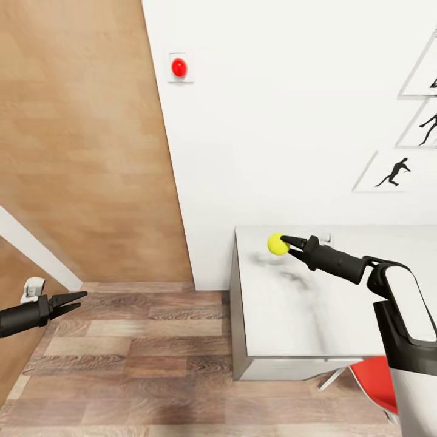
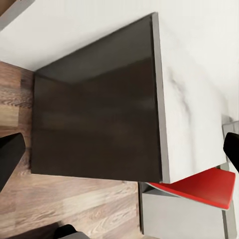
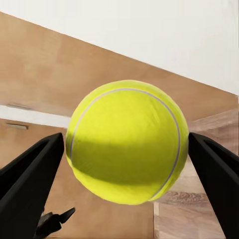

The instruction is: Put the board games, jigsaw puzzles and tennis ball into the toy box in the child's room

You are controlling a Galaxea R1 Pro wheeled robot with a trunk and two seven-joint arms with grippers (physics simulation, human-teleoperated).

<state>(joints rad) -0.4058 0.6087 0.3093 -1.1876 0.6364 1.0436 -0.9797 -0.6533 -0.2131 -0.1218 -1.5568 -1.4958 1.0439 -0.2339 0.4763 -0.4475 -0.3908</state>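
Observation:
My right gripper (image 1: pixel 284 244) is shut on the tennis ball (image 1: pixel 277 244), a small yellow-green ball. It holds the ball just above the left end of the light grey table (image 1: pixel 291 315), and the ball's shadow falls on the top beneath it. In the right wrist view the tennis ball (image 3: pixel 127 142) sits clamped between the two black fingers of the gripper (image 3: pixel 125 145). My left gripper (image 1: pixel 77 300) hangs open over the wood floor to the table's left. In the left wrist view its fingers (image 2: pixel 10 154) stand wide apart with nothing between them, facing the table's dark end panel (image 2: pixel 94 119).
A red chair (image 1: pixel 376 376) is tucked under the table's near edge. The brown wooden door (image 1: pixel 79 152) stands at the left, next to a red wall knob (image 1: pixel 179 67). Black silhouette posters (image 1: pixel 394 173) hang on the white wall above the table. Wood-plank floor (image 1: pixel 139 352) spreads left of the table.

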